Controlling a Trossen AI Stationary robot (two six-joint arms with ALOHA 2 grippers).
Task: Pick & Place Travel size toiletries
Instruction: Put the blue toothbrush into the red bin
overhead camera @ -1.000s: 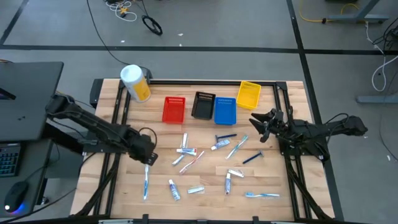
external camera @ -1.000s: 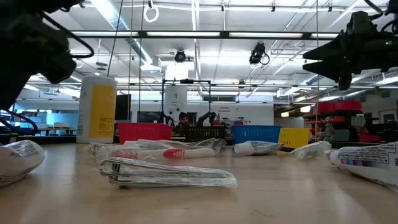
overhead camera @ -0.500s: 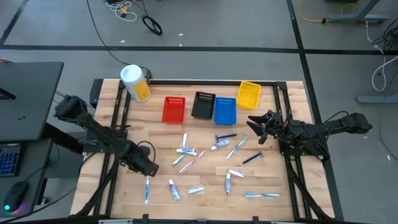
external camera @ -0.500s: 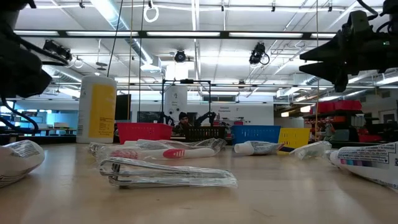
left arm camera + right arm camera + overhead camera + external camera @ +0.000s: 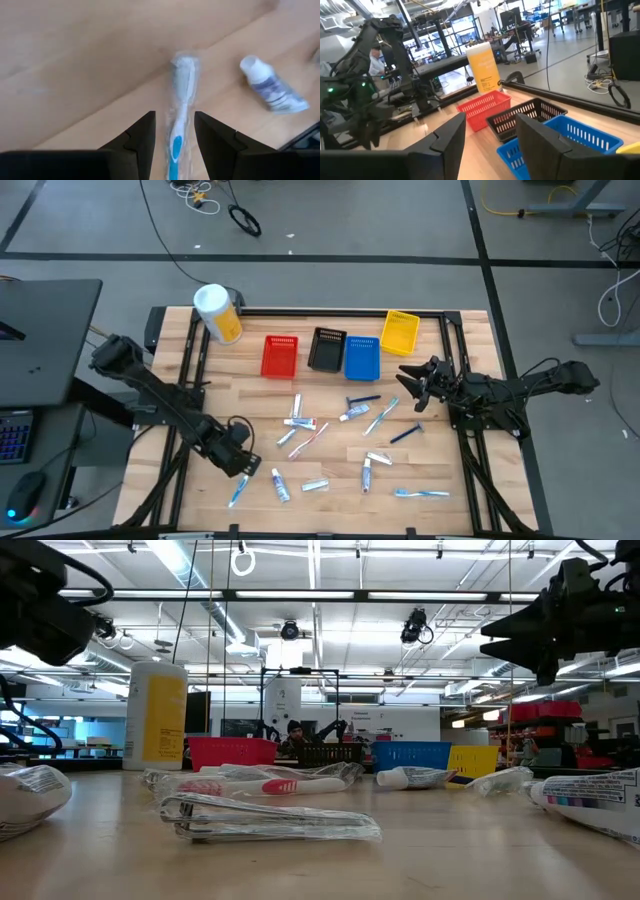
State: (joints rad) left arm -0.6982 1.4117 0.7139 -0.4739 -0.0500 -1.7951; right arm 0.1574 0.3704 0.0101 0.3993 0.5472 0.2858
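Several small wrapped toiletries lie flat on the wooden table (image 5: 330, 480): toothbrushes, little tubes and dark razors. My left gripper (image 5: 240, 468) is open near the table's near-left part, pointing down over a blue-and-white toothbrush (image 5: 237, 492) in a clear wrapper. In the left wrist view its fingers (image 5: 137, 140) stand on either side of that toothbrush (image 5: 182, 95), whose handle end runs between them; a small tube (image 5: 272, 90) lies beside it. My right gripper (image 5: 408, 380) hangs open above the table's right side, over nothing (image 5: 490, 145).
Red (image 5: 280, 356), black (image 5: 326, 350), blue (image 5: 362, 358) and yellow (image 5: 400, 332) bins stand in a row along the far edge. A yellow white-lidded canister (image 5: 217, 312) stands at the far-left corner. Bare wood shows at the table's left and far-right parts.
My left gripper has moved toward the table's near edge and now stands over the blue-and-white toothbrush.
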